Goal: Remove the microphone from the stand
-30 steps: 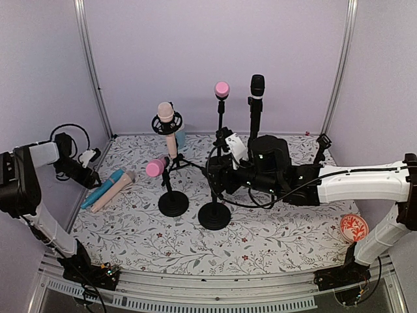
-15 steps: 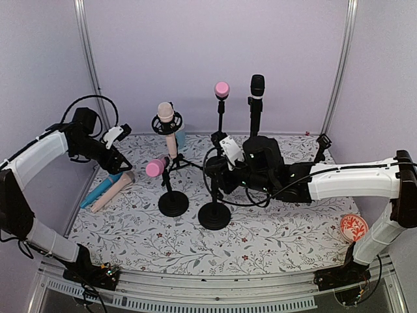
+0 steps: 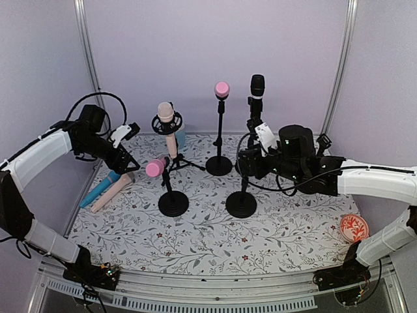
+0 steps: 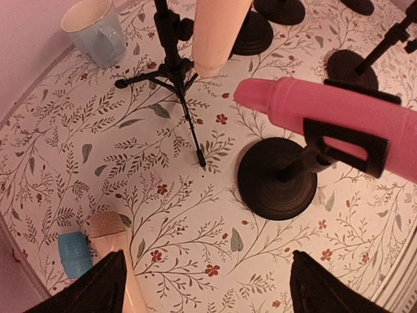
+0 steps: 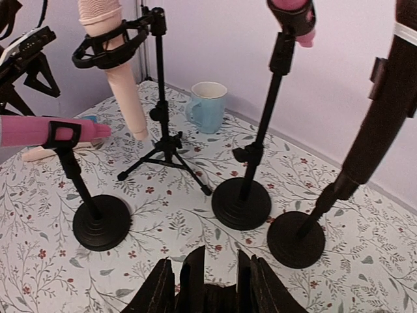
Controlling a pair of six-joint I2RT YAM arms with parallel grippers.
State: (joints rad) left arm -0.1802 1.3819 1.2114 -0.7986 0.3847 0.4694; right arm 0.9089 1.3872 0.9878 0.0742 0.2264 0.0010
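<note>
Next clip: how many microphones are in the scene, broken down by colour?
Pink microphones: 2
Peach microphones: 2
Black microphone: 1
Blue microphone: 1
Total: 6

On the table (image 3: 293, 251), two loose microphones (image 3: 107, 188) are lying side by side along the left edge. Right of them a short stand (image 3: 173, 203) is standing, with a tripod stand (image 5: 168, 140) just behind it and a mug (image 5: 208, 106) behind that. A tall stand (image 3: 219, 165) is standing right of the tripod, a fourth stand (image 3: 242, 204) in front of it, a fifth stand (image 5: 296, 239) just right of it. A disc (image 3: 354, 227) is lying at the front right.
</note>
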